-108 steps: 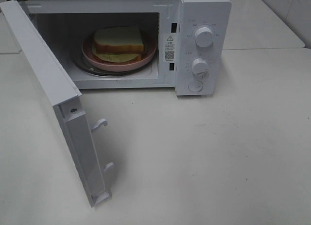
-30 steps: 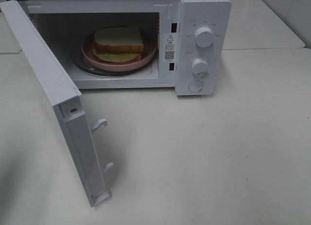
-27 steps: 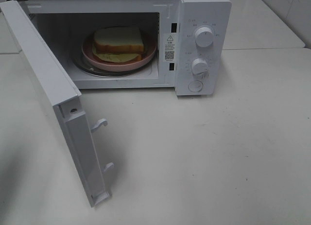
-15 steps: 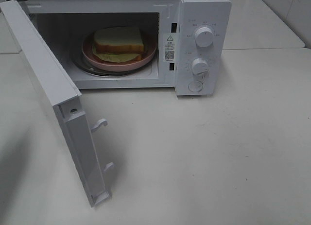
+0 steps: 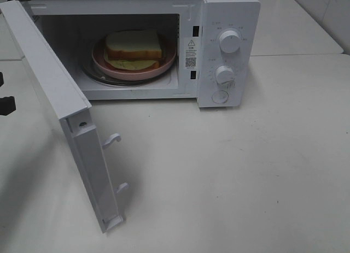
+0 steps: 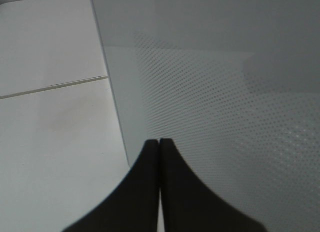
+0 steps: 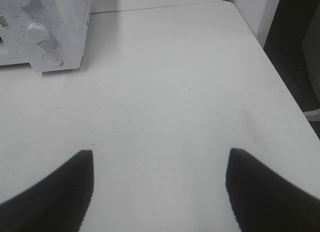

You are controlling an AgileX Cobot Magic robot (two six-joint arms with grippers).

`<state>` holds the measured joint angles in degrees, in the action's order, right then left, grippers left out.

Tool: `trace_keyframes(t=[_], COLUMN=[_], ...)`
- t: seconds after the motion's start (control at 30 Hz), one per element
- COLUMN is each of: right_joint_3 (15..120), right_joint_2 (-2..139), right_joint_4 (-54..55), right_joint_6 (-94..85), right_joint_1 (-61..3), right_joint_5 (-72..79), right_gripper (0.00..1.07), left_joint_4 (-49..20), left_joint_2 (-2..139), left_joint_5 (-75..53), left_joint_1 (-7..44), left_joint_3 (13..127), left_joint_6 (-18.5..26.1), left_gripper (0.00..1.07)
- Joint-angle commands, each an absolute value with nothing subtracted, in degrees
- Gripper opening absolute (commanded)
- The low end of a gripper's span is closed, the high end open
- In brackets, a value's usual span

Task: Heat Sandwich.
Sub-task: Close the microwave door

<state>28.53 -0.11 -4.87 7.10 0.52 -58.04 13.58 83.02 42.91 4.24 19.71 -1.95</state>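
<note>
The sandwich (image 5: 133,48), white bread with orange and pale yellow-green filling, lies on a round pink plate (image 5: 167,62) on the glass turntable inside the white microwave (image 5: 229,23). The microwave door (image 5: 52,83) stands wide open toward the front left. My left gripper (image 6: 159,142) is shut and empty, close to the door's outer perforated face (image 6: 225,117); its dark edge shows at the left border of the high view (image 5: 5,103). My right gripper (image 7: 159,157) is open and empty above the bare table, to the right of the microwave (image 7: 50,26).
The microwave front carries two knobs (image 5: 229,41) and a round button (image 5: 220,96). Door latch hooks (image 5: 112,138) stick out from the door's inner edge. The white table (image 5: 246,171) stretches in front and to the right; its right edge shows in the right wrist view (image 7: 285,86).
The left gripper has come into the high view at the left border, behind the open door. The sandwich, plate and door have not moved.
</note>
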Motion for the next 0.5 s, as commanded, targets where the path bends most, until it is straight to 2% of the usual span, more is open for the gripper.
trace_keyframes(t=[0.03, 0.2, 0.4, 0.5], right_joint_3=[28.5, 28.5, 28.5, 28.5], right_joint_2=[-1.8, -1.8, -1.8, -1.8], right_joint_4=[-4.9, -4.9, -4.9, -4.9], right_joint_6=[7.0, 7.0, 7.0, 7.0], right_joint_1=[0.9, 0.9, 0.9, 0.9], right_joint_5=[-57.3, -57.3, -57.3, -57.3], right_gripper=[0.72, 0.72, 0.72, 0.72], left_joint_4=[15.5, 20.5, 21.3, 21.0], left_joint_2=[84.9, 88.8, 92.6, 94.8], left_joint_5=[46.5, 49.8, 54.4, 56.0], left_joint_1=[4.4, 4.4, 4.9, 7.6], left_joint_3=[20.4, 22.1, 22.1, 22.8], left_joint_6=[-5.6, -8.3, -9.4, -9.2], left_gripper=[0.00, 0.00, 0.00, 0.00])
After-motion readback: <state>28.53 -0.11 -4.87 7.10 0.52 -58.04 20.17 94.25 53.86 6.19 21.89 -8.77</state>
